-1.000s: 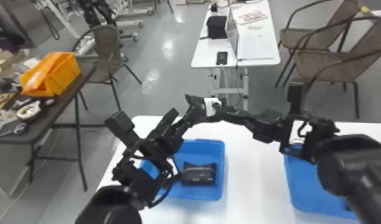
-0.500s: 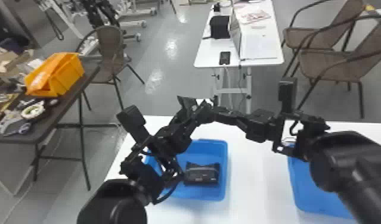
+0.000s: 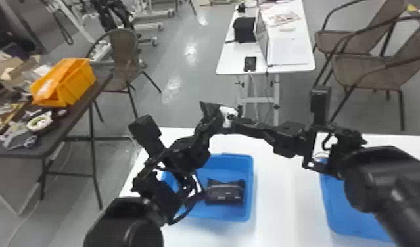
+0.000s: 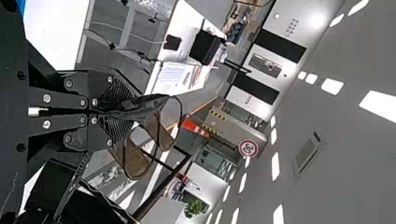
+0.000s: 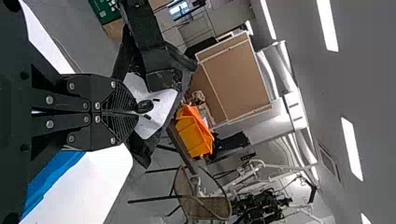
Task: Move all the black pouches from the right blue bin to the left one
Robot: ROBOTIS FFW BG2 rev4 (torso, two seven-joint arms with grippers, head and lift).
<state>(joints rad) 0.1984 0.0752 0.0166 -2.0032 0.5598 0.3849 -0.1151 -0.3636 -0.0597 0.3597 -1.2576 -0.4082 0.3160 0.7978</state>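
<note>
At the far left of the head view, an open orange plastic bin [image 3: 82, 78] is sitting on a dark-topped table [image 3: 66, 123] among cardboard and loose parts, with a brown woven chair [image 3: 123, 49] standing just beyond it.

Nearer, the left blue plastic bin [image 3: 251, 180] is resting on a white work table [image 3: 278, 200], partly behind the left arm. A flat black pouch with a notched top edge [image 3: 225, 193] is lying inside it, toward its right side.

The left gripper [image 3: 211, 122] is holding up a second black pouch with a white patch [image 3: 209, 109], its fingers clamping on the dark fabric, which is jutting out past their tips in the left wrist view. This pouch is hanging in the air between the two arms. The right gripper [image 3: 237, 121] is reaching to the pouch's white-patched side with its fingers together; whether they are pinching the fabric I cannot tell.

Farther back, a white table [image 3: 233, 65] is carrying a black box-shaped bag [image 3: 245, 30] and an open laptop [image 3: 261, 36].

To the right, the right blue plastic bin [image 3: 334, 213] is standing on the work table, partly under the right arm, which is hiding much of its inside. Two more brown woven chairs [image 3: 366, 74] are standing behind.
</note>
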